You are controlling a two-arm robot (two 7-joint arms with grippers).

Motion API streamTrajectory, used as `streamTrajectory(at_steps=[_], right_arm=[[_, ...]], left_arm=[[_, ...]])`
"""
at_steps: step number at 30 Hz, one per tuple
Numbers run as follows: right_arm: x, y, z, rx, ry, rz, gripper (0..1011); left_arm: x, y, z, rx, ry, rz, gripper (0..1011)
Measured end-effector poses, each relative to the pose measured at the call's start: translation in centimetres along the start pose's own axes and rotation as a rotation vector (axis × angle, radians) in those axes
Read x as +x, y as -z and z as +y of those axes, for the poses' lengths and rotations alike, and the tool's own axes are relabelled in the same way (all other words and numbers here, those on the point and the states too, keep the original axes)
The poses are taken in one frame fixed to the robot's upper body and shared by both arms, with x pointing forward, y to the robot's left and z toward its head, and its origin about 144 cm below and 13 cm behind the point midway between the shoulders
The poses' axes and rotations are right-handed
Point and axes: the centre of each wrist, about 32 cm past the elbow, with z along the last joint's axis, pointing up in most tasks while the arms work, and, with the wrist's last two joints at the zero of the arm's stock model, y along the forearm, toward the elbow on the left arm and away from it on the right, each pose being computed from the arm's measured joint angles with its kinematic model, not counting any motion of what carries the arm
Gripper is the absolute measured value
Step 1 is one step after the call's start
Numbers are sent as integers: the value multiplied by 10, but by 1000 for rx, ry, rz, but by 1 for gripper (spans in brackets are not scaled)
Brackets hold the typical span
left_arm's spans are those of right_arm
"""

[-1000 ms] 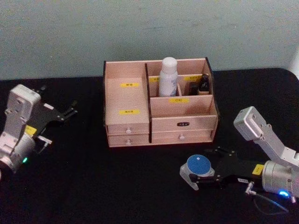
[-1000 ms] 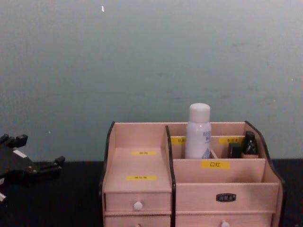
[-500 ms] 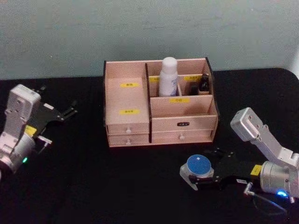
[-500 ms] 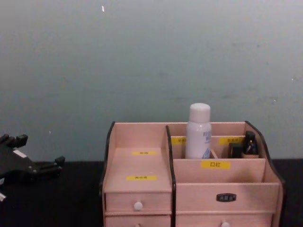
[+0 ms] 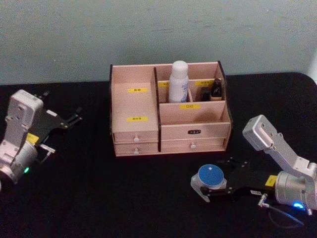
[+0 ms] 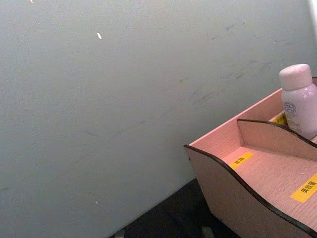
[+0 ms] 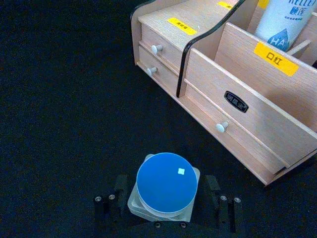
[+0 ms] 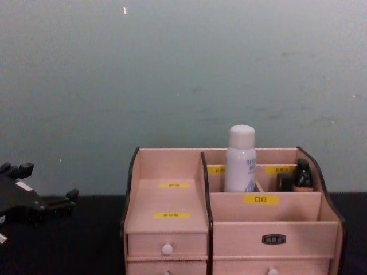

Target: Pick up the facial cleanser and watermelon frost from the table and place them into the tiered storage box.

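Two arms, one job. The left gripper (image 5: 60, 108) idles with fingers spread, well left of the tiered storage box (image 5: 168, 106), where the facial cleanser (image 5: 178, 82) stands in a back compartment. Right of that, on the bench (image 5: 99, 188), the right gripper (image 7: 164, 206) is open around the blue-lidded watermelon frost (image 7: 165, 181) at its white base. Lift straight, clear the front wall, then lower it into a free compartment without knocking the bottle.

1. Black table (image 5: 99, 198) spans L to R.
2. Tiered storage box (image 5: 168, 124) stands on it, far centre, drawers facing near side.
3. Watermelon frost jar (image 5: 210, 175), blue lid, near right, apart from box.
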Motion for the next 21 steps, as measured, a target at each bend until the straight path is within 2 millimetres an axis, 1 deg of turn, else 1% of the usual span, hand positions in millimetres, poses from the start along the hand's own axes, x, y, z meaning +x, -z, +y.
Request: streamTrajectory(at_steps=[9,11,12,13,15,17,19,21], right_arm=[[0,0,0,1,0,1,1000],[0,0,0,1,0,1,986],[0,0,0,1,0,1,950],[0,0,0,1,0,2,950],[0,0,0,2,0,2,882],[0,0,0,2,0,2,847],[0,0,-1,2,0,2,772],[0,0,-1,2,-1,3,738]], left_arm=[[0,0,0,0,0,0,1001],[0,0,0,0,0,0,1001],[0,0,0,0,0,0,1001],[0,0,0,0,0,0,1001],[0,0,0,0,0,0,1001],[0,0,0,0,0,0,1001],[0,0,0,0,0,0,1001],[0,0,0,0,0,0,1001]])
